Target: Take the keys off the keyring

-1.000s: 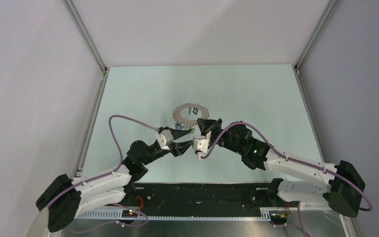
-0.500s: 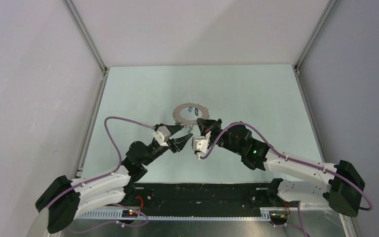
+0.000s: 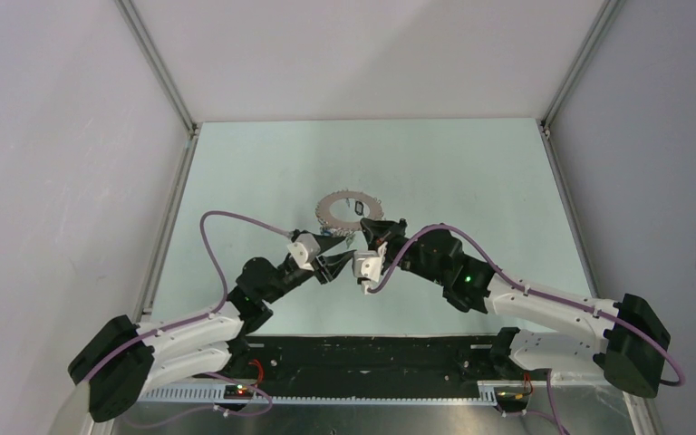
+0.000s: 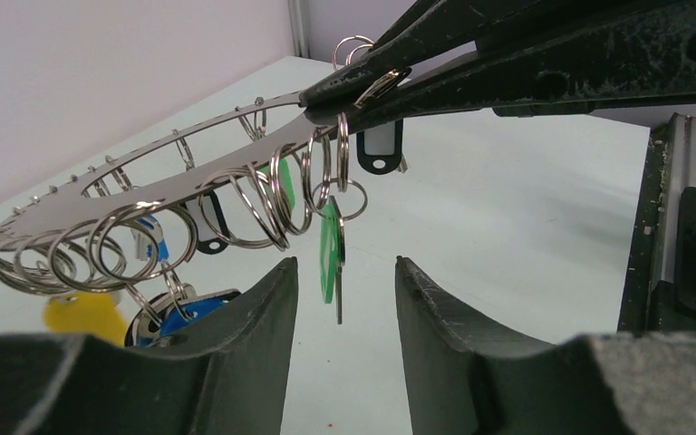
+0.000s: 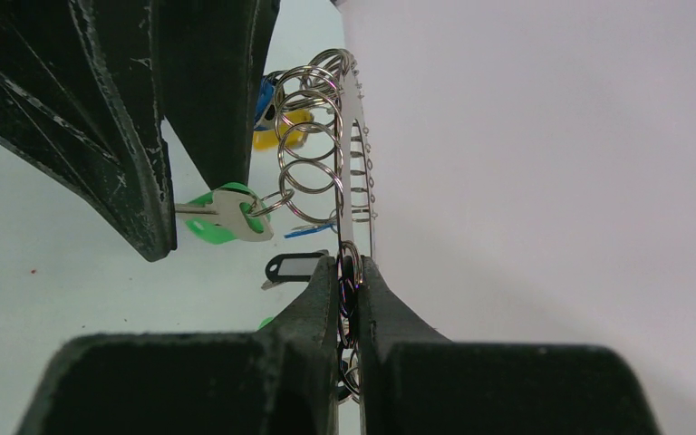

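Observation:
The keyring (image 3: 349,210) is a wide flat metal ring, held up off the table at its near edge. My right gripper (image 3: 376,237) is shut on that edge (image 5: 349,272). Several small split rings hang from the keyring (image 4: 145,195), carrying keys. A green-tagged key (image 4: 329,254) hangs between the tips of my left gripper (image 4: 344,272), which is open and not touching it. In the right wrist view the green key (image 5: 222,217) sits beside the left fingers (image 5: 136,163). A blue key (image 4: 177,308), a yellow tag (image 4: 82,317) and a black tag (image 4: 381,149) also hang there.
The pale green table (image 3: 471,181) is walled in by grey panels on three sides, with metal rails (image 3: 174,190) along the left and right edges. Both arms meet near the table's middle, their purple cables looping above them.
My left gripper drew back and up a little, then came forward again under the ring's near edge. My right gripper has kept its hold almost still.

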Robot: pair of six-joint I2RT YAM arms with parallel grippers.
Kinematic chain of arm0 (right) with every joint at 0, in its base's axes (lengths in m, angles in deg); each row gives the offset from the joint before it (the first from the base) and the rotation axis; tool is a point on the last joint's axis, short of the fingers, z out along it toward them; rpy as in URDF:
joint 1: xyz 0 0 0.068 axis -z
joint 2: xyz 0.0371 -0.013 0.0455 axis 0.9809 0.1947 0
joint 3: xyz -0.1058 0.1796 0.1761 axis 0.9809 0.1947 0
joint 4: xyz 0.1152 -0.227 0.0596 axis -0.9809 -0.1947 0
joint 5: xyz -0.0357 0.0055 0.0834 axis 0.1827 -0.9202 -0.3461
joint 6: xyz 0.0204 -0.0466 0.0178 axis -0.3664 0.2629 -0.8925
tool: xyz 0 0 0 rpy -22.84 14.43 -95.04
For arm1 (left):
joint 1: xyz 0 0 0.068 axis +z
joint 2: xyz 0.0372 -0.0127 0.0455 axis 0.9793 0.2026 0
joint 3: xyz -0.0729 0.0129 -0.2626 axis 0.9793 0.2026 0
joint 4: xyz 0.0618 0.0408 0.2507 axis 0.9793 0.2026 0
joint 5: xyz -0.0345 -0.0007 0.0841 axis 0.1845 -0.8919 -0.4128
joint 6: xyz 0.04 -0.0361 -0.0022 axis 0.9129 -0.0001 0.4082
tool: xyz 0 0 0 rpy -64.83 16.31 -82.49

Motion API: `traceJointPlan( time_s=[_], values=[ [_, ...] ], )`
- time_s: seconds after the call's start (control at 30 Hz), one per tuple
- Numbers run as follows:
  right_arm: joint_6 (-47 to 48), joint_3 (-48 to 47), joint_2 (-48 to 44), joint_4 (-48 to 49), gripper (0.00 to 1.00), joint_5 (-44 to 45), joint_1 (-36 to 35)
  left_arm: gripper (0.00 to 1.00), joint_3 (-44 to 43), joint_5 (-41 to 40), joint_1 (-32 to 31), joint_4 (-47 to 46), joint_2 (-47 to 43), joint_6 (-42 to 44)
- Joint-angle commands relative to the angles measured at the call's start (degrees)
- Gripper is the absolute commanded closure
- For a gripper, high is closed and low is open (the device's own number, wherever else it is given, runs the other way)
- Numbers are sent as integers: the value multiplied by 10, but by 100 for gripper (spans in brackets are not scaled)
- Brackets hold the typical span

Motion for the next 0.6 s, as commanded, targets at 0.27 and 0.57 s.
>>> traceJointPlan(
  time_s=[0.27,0.57],
  values=[
    [-9,-36,-21,55,100,-7,-13,64,-21,17,2,-22,11,12],
    [-86,-37,-15,44,100,56,13,100,-29,1,3,-4,19,0]
  ],
)
